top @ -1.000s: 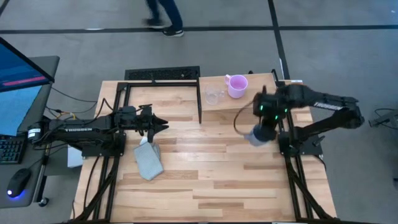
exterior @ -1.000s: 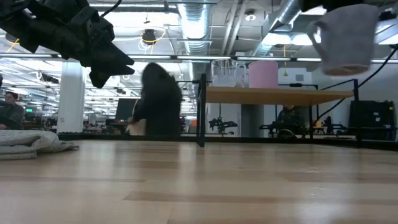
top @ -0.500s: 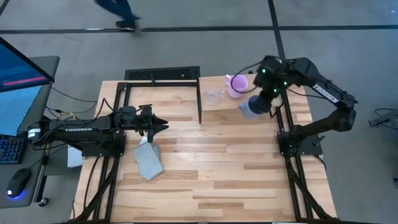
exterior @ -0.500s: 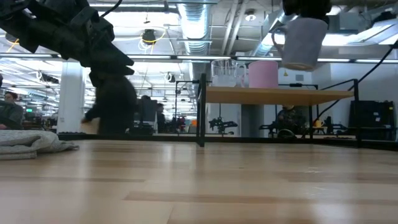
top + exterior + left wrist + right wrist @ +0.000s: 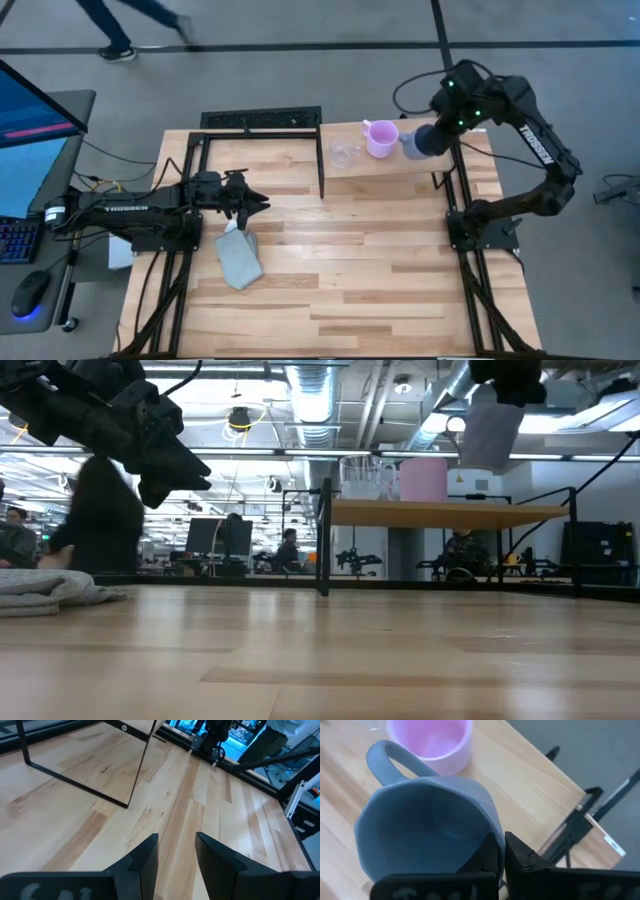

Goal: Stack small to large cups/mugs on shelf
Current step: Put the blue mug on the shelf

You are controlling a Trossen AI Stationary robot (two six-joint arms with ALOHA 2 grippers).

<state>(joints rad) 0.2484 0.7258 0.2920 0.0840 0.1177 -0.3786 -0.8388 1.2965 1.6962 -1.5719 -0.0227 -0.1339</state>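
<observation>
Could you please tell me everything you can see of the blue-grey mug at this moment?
The blue-grey mug is a matte, ceramic-looking vessel with a wide mouth, faceted walls and one looped handle. Its inside looks empty. The right end effector pinches its rim, one finger inside and one outside. In the low view it hangs clear above the shelf, touching nothing else. From above it sits over the shelf's right part, just right of the pink mug, and its handle points toward that mug.
</observation>
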